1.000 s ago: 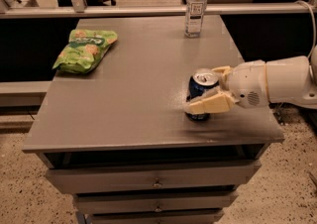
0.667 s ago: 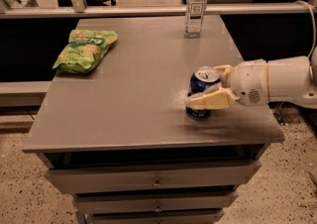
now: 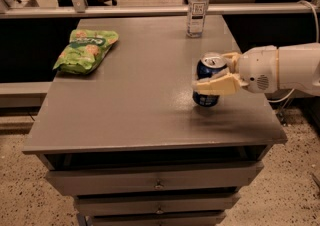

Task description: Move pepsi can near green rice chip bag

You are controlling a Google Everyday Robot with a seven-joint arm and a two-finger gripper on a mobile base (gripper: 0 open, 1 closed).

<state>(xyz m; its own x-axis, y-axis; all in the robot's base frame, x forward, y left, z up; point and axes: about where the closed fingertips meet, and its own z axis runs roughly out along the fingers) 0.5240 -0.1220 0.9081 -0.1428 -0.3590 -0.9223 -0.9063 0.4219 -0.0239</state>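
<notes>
The pepsi can [image 3: 206, 99], dark blue with a silver top, is held upright just above the right part of the grey table [image 3: 135, 100]. My gripper [image 3: 212, 74] reaches in from the right on a white arm, and its tan fingers [image 3: 218, 87] are closed around the can's upper half. The can's base is just above the table surface. The green rice chip bag [image 3: 85, 49] lies flat at the far left of the table, well apart from the can.
A clear plastic bottle [image 3: 197, 6] with a white cap stands at the table's far edge, behind the can. A metal rail [image 3: 125, 11] runs behind the table. Drawers [image 3: 159, 184] sit below the tabletop.
The can and gripper have shifted slightly; the grip has tightened. The bag and bottle have not moved.
</notes>
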